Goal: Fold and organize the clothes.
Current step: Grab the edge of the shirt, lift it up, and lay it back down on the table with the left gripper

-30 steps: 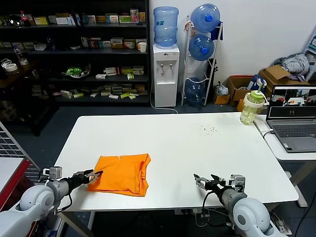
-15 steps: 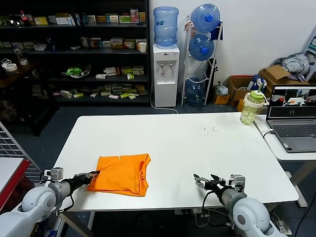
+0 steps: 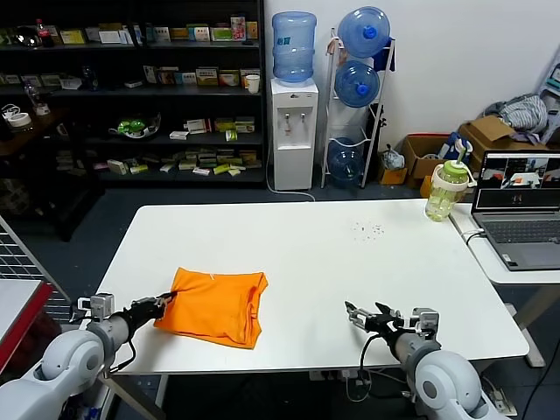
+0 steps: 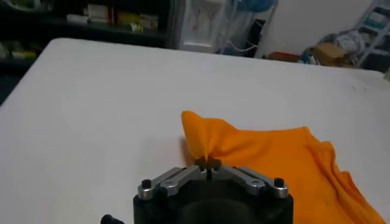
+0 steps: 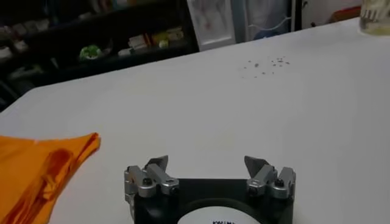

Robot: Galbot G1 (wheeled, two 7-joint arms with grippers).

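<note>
The clothes are one bright orange T-shirt (image 3: pixel 214 306), folded into a rough rectangle on the near left of the white table (image 3: pixel 350 262). My left gripper (image 3: pixel 163 302) is shut on the shirt's left edge, which stands lifted into a small peak (image 4: pixel 201 137). In the left wrist view my left gripper (image 4: pixel 208 162) pinches the orange fabric between closed fingertips. My right gripper (image 3: pixel 360 317) rests open near the table's front edge, well right of the shirt, with nothing between its fingers (image 5: pixel 157 163). The shirt's edge (image 5: pixel 42 170) shows at the side of the right wrist view.
A green-capped bottle (image 3: pixel 445 190) stands at the table's far right corner, beside a laptop (image 3: pixel 518 219) on an adjoining desk. Small dark crumbs (image 3: pixel 367 230) dot the table's far right. Shelves, a water dispenser (image 3: pixel 293 131) and boxes stand beyond the table.
My left gripper has closed on the shirt's left edge and drawn it up slightly. The right arm has stayed where it was.
</note>
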